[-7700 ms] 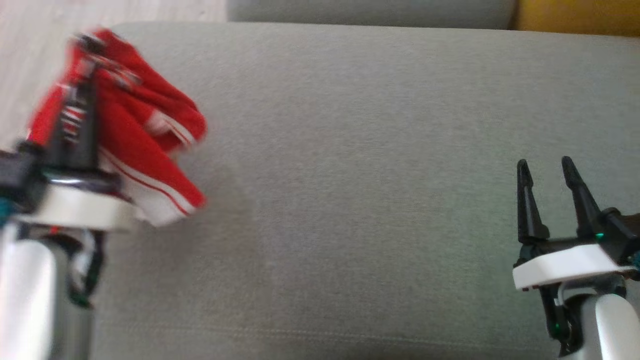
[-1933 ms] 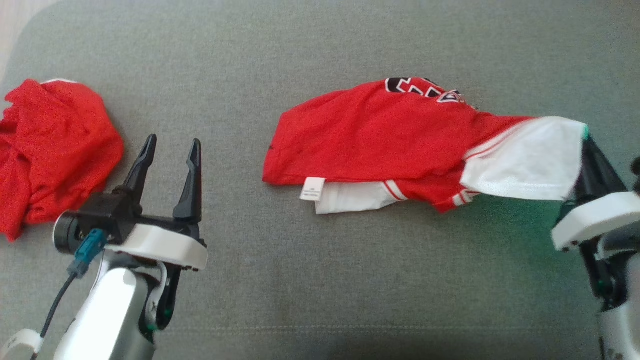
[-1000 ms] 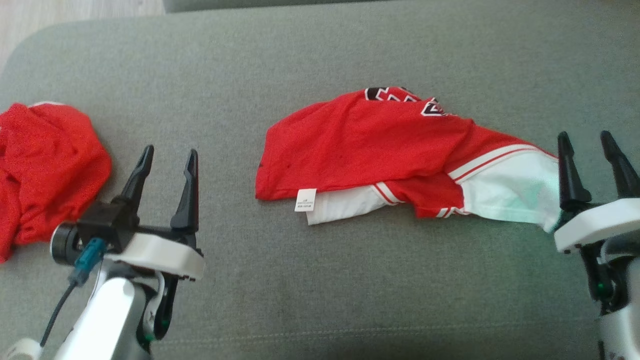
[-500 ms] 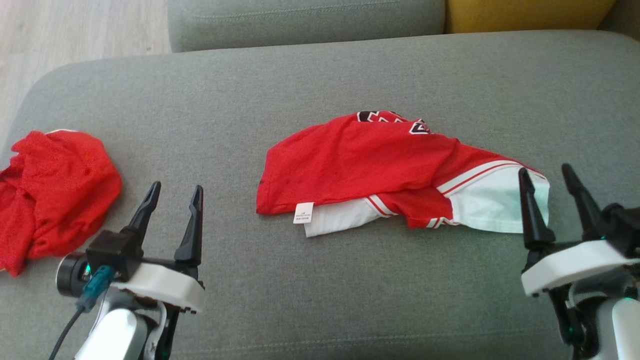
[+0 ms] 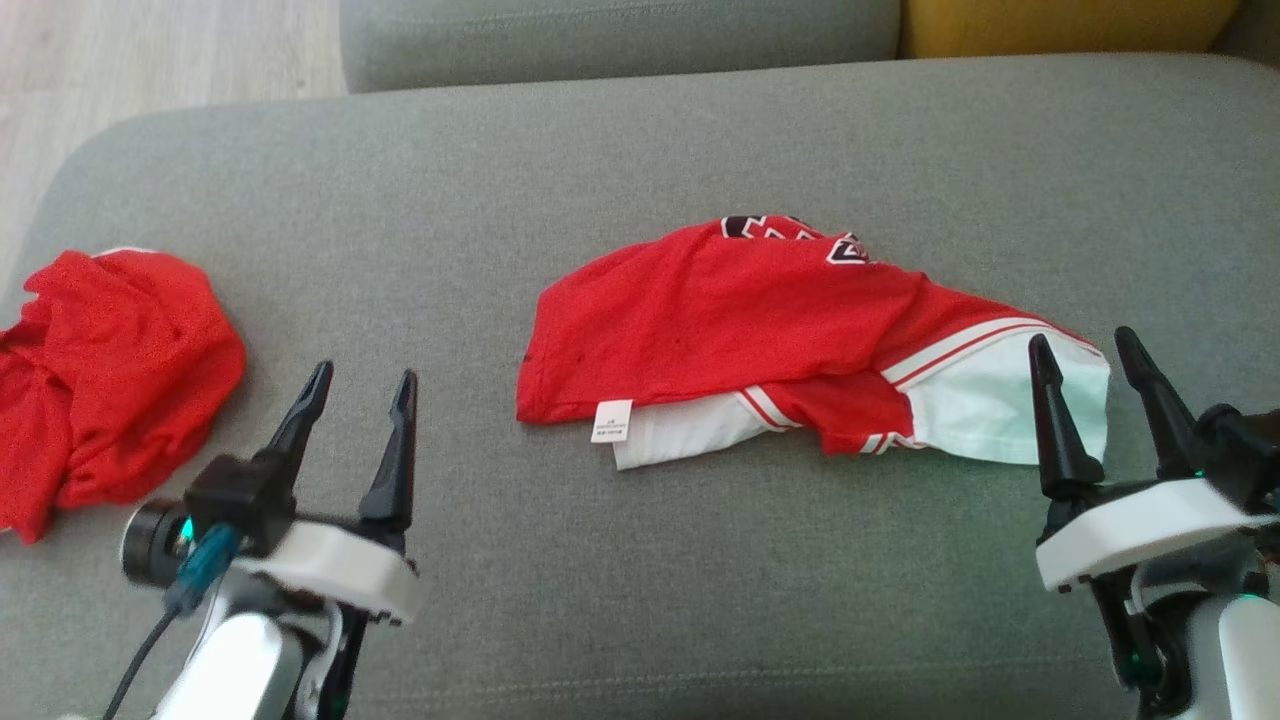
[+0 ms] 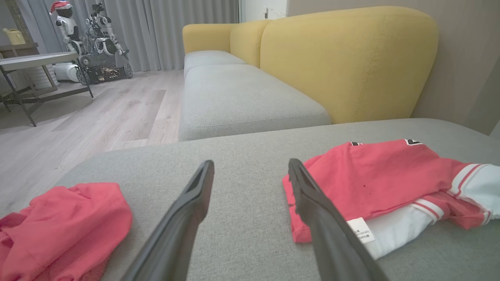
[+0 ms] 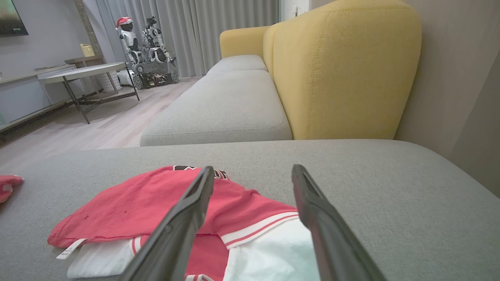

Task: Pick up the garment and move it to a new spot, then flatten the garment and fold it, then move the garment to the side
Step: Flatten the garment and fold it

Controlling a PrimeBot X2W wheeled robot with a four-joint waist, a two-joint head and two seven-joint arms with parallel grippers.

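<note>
I have the garment (image 5: 740, 320) lying on the grey sofa cushion (image 5: 640, 130), a little right of the middle in my head view. It is red and loosely bunched rather than flat. A white panel (image 5: 1000, 410) edged in red-and-white stripes forms its right end, and a white layer peeks out along the near edge. A small white label (image 5: 611, 420) hangs at the near left corner, and black-and-white lettering shows at the far edge.

My right claw (image 5: 1082, 339) sits at the garment's right end, spread wide and holding nothing. Its inner finger overlaps the white panel in the head view, and I cannot tell whether it touches the cloth. My left claw (image 5: 363, 373) is also wide and empty, over bare cushion, well apart from the garment's left edge. It stands between the garment and a second crumpled red cloth (image 5: 110, 380) at the cushion's left end. Beyond the cushion, the left wrist view shows a yellow backrest (image 6: 343, 62) and a wood floor (image 6: 97, 117).
</note>
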